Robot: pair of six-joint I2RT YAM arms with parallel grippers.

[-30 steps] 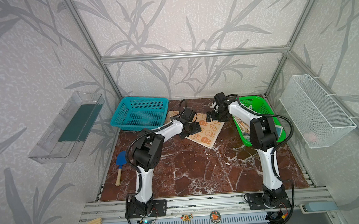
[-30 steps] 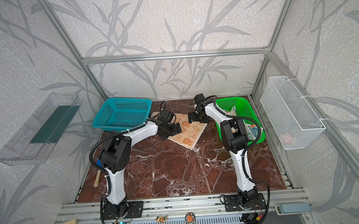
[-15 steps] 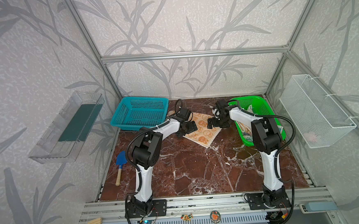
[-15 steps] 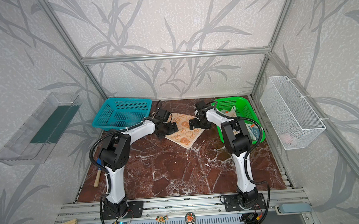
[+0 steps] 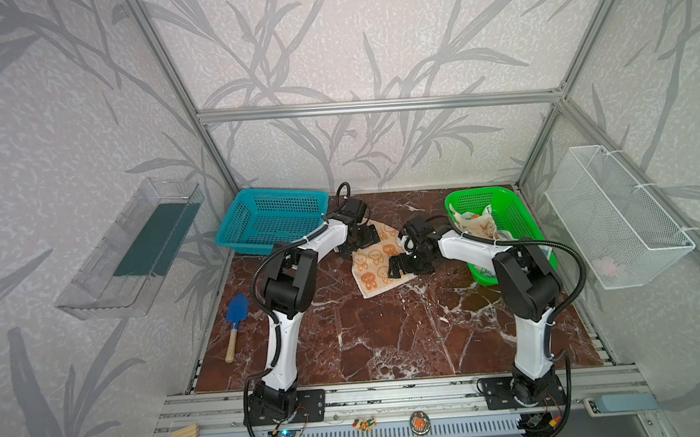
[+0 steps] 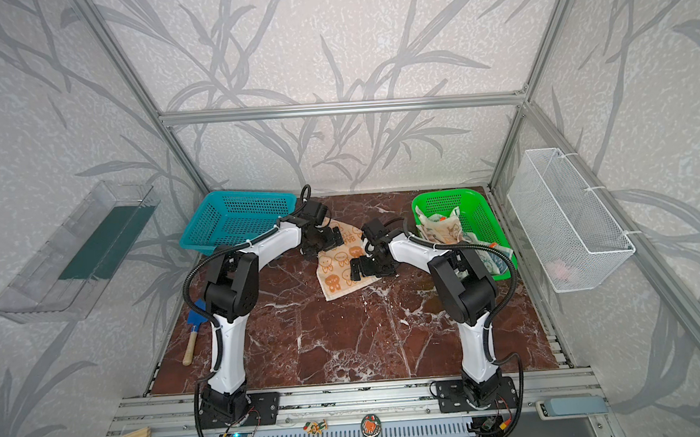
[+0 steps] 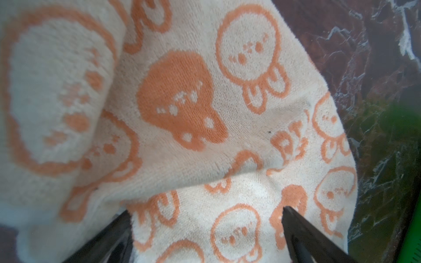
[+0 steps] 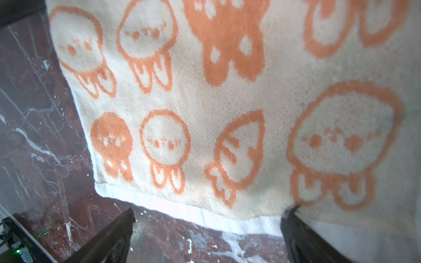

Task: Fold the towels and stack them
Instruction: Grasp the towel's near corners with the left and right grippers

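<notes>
Spread wide and pinching nothing, the left end effector [image 7: 206,210] hangs low over a rumpled ridge of the orange-bunny towel [image 5: 374,264], which lies on the marble desk [image 5: 388,329] between the two baskets. The right end effector [image 8: 213,209], fingers equally parted, is at the towel's opposite side. Both top views show the green basket [image 5: 523,213] at the far right holding crumpled towels [image 5: 477,224]. The teal basket [image 5: 273,222] stands at the far left, and a blue trowel [image 5: 235,318] lies near the desk's left edge. A wire basket [image 5: 614,211] on the right wall holds something small and pinkish, too faint to name. Only the wrist views show the cloth up close. The left shows its folds, the right its white hem lying flat on the marble, with one fingertip [image 8: 293,210] at that hem.
</notes>
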